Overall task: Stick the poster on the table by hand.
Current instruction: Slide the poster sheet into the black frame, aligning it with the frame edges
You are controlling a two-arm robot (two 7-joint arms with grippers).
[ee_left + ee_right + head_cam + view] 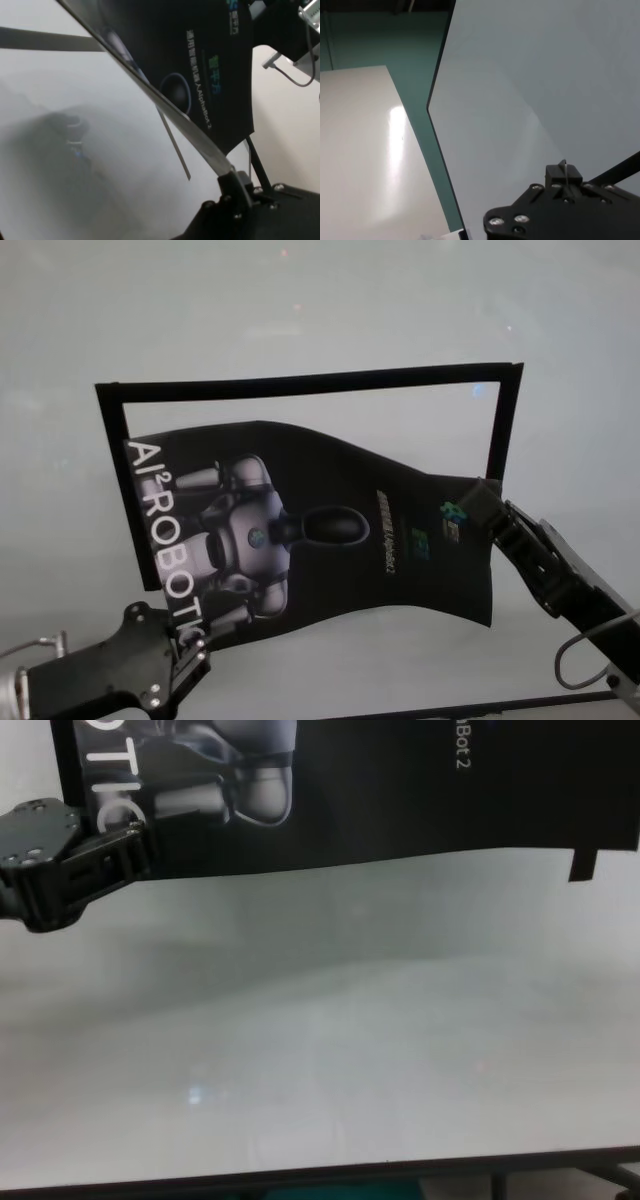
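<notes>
The poster [330, 540], black and glossy with a grey-white robot figure and white letters, hangs curved a little above the white table [300, 310]. My left gripper [195, 645] is shut on the poster's near left corner; it also shows in the chest view [130, 845] and in the left wrist view [235, 182]. My right gripper [482, 502] is shut on the poster's right edge, near the small logos. The poster also shows in the chest view [380, 790] and, with its printed face, in the left wrist view [210, 65]. In the right wrist view the right gripper [563, 175] is over the table [545, 75].
Narrow black tape strips [300, 385] mark a rectangle on the table, along its far, left [113, 430] and right [505, 420] sides, partly under the poster. The table's near dark edge [320, 1175] shows in the chest view. A second white surface [365, 150] lies beyond a teal gap.
</notes>
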